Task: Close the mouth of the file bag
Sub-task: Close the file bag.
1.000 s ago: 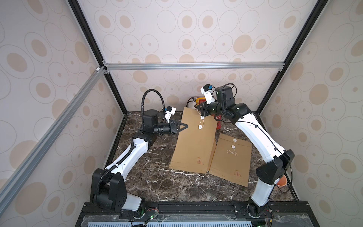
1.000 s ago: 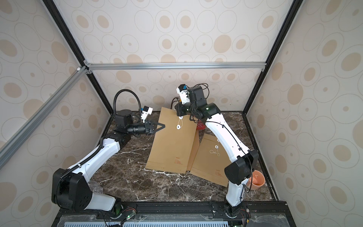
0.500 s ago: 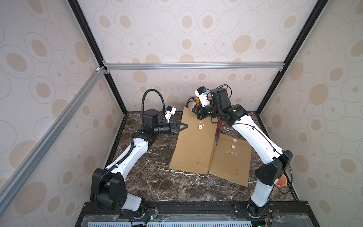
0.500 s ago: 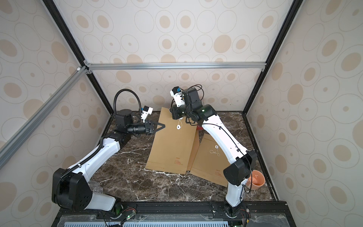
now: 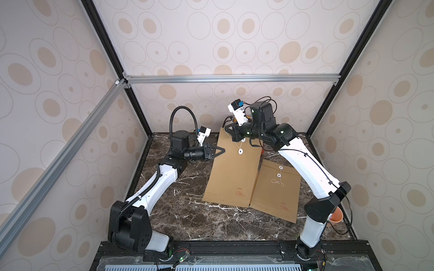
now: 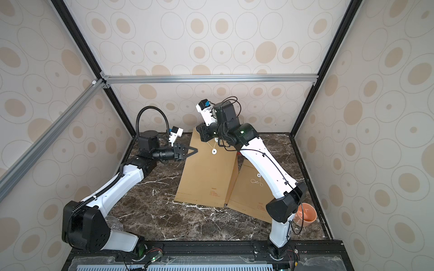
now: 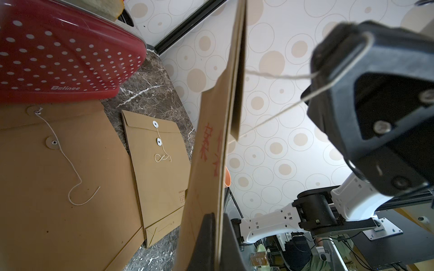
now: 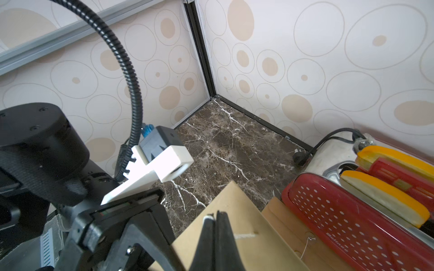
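A large brown file bag (image 5: 231,178) (image 6: 206,180) stands tilted, its far end raised off the marble. My left gripper (image 5: 220,150) (image 6: 195,150) (image 7: 219,217) is shut on the bag's left edge, and the paper (image 7: 211,140) runs between its jaws. My right gripper (image 5: 229,131) (image 6: 201,135) (image 8: 216,214) is shut on the thin white string (image 7: 281,76) (image 8: 244,235) near the bag's top edge. The string runs taut down to the white button disc (image 5: 240,151) (image 6: 214,151). The bag's mouth flap is hidden behind the right gripper.
A second file bag (image 5: 276,187) (image 6: 251,191) (image 7: 157,152) lies flat to the right. A third file bag (image 7: 47,176) (image 8: 284,225) lies under the raised one. A red perforated appliance (image 7: 58,54) (image 8: 352,223) stands at the back wall. An orange cup (image 5: 335,217) (image 6: 305,214) sits near the right arm's base.
My right gripper has swung left across the top of the bag, carrying the string with it. The left arm and the bag have stayed put.
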Tool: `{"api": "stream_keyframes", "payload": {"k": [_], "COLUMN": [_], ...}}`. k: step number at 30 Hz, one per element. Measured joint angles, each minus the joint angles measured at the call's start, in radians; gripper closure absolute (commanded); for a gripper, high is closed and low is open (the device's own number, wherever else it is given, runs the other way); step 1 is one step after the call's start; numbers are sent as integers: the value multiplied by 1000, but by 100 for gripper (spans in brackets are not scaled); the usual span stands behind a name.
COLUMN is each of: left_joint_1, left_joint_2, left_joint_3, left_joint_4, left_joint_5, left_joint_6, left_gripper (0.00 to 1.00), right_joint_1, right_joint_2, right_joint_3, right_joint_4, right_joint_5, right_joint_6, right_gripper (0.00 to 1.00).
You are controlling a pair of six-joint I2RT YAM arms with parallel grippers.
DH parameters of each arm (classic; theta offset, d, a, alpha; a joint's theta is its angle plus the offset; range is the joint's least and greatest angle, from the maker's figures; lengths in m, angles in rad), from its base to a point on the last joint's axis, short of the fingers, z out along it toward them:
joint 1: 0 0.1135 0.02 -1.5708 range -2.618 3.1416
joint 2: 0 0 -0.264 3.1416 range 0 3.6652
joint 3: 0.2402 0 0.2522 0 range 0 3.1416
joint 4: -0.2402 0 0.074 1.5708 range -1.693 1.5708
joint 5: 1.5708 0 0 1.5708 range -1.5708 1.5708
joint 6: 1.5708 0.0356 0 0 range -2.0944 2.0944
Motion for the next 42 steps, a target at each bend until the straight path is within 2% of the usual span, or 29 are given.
{"api": "stream_keyframes", "payload": {"k": [8, 12, 16, 25, 33, 38, 42], "left_joint_1": [0, 0, 0, 0, 0, 0, -1], "left_joint_2": [0, 2, 9, 13, 16, 26, 26], "left_joint_3": [1, 0, -21, -35, -68, -73, -80], "left_joint_4": [1, 40, 144, 282, 464, 552, 586], "left_joint_5": [2, 6, 10, 23, 23, 26, 26], "left_joint_6": [-1, -26, -108, -190, -312, -371, -395], "left_gripper": [100, 100, 100, 100, 100, 100, 100], "right_joint_1": [17, 18, 19, 50, 51, 51, 51], "right_joint_2": [18, -29, -104, -338, -502, -583, -615], "right_joint_3": [-7, -137, -262, -567, -868, -999, -1032], "right_joint_4": [-30, -6, 26, 143, 269, 335, 357], "right_joint_5": [-8, -11, -10, 4, 53, 88, 118], "right_joint_6": [-26, -27, -14, 44, 119, 161, 180], "right_gripper": [100, 100, 100, 100, 100, 100, 100]}}
